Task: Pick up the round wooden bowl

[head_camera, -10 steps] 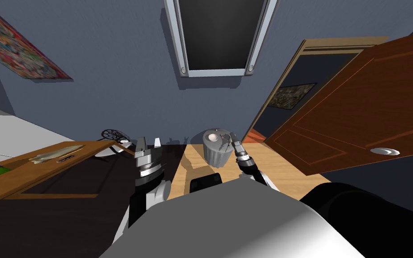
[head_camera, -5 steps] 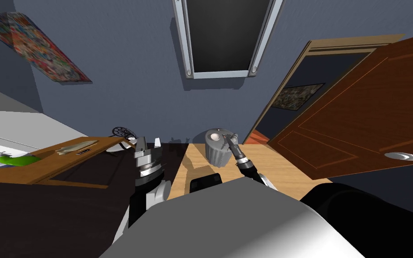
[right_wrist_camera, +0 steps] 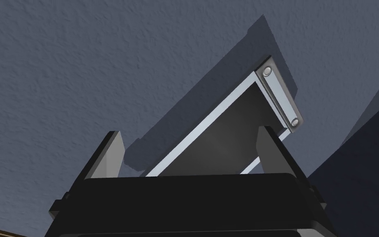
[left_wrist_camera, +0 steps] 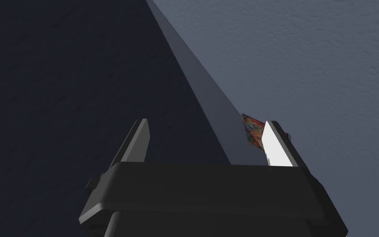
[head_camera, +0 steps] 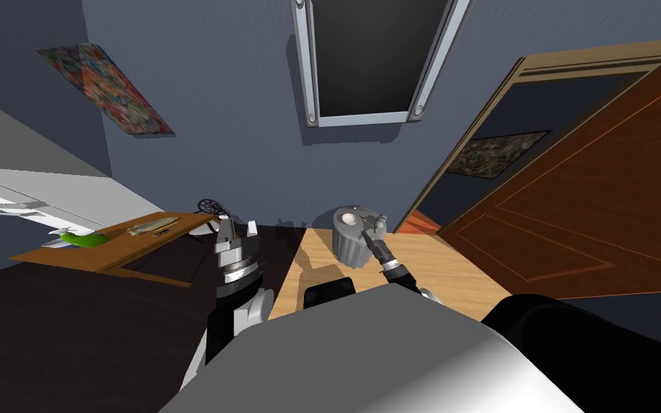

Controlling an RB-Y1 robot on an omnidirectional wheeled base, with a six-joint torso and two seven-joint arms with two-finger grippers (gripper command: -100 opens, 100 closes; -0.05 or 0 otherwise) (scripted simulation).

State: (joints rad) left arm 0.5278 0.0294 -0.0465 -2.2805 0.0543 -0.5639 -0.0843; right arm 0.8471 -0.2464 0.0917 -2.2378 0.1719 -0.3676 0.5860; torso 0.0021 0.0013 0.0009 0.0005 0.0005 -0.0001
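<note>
Our right gripper is hovering at 12 o'clock from our chest, in front of, but still well short of, a grey, ribbed, round table that is standing on a strip of light wooden floor. Its two thin fingers are standing wide apart with nothing between them, and the wrist is aiming up at the wall rather than down at anything. Our left gripper is standing upright at 11 o'clock, its fingers likewise spread wide and holding nothing. We cannot tell for certain where the round wooden bowl is. A small, pale, round thing is sitting on top of the table, beyond the right fingertips, and it may be the bowl, though it is too small to read. A brown wooden tabletop at 10 o'clock is carrying a green thing and some flat pale items, none plainly a bowl. We are judging the step as the approach, with no grasp begun. The next move is calling for bringing our body nearer to the round grey table before any lowering or closing.
</note>
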